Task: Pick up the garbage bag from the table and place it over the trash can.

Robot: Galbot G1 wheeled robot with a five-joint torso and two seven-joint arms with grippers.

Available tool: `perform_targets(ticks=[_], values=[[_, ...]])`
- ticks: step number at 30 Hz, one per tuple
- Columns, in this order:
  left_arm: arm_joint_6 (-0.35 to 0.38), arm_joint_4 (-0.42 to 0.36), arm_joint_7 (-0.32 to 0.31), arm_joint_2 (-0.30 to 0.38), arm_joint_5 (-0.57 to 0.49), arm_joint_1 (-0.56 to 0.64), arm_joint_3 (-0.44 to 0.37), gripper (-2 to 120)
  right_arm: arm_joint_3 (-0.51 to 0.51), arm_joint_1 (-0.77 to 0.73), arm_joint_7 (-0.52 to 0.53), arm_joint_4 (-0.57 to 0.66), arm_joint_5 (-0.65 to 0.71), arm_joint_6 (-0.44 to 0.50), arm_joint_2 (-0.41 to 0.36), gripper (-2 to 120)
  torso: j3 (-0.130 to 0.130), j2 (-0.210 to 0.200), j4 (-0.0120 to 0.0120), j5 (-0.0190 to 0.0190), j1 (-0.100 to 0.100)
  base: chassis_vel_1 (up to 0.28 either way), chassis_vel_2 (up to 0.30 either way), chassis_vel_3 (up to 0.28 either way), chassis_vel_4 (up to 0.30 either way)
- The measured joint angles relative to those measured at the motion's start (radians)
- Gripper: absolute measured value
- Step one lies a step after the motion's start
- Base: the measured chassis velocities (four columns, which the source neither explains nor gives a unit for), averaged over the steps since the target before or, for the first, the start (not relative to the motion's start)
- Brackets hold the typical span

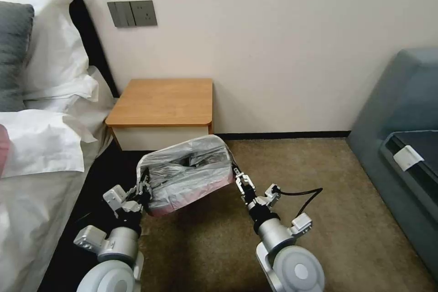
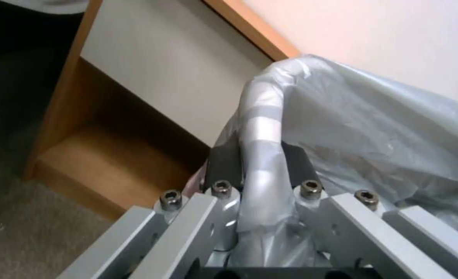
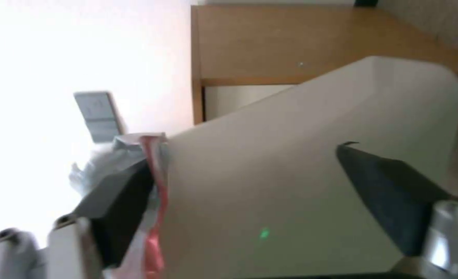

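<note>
Table (image 1: 164, 100), upper centre. Below it, bag (image 1: 187, 173) draped over can (image 3: 311, 162): light, limp, slippery film; hold at rim. My left gripper (image 1: 142, 188) pinches bag's left rim; my right gripper (image 1: 241, 181) spread wide astride right rim.

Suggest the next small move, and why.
Probably keep the left gripper shut and close the right one on the bag at the rim: the garbage bag already drapes over the trash can; the left jaws pinch its bagged rim, while the right gripper stands open astride the wall.
</note>
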Motion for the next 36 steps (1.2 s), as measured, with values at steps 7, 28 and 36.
perform_targets(ticks=[7,28,36], values=[[-0.002,0.013,0.0,0.001,-0.002,-0.003,-0.005,7,0.008,-0.014,0.006,0.02,0.032,0.001,0.005,100,0.0,0.0,0.0,0.0,0.0,0.0,0.0,0.0,0.0],[-0.002,0.014,-0.003,-0.001,0.003,0.002,-0.004,7,-0.008,-0.012,-0.038,0.016,-0.054,0.001,-0.001,52,0.0,0.0,0.0,0.0,0.0,0.0,0.0,0.0,0.0],[-0.002,0.014,-0.003,-0.002,0.006,0.002,0.0,7,-0.009,-0.015,-0.052,0.01,-0.066,0.004,-0.004,20,0.0,0.0,0.0,0.0,0.0,0.0,0.0,0.0,0.0]])
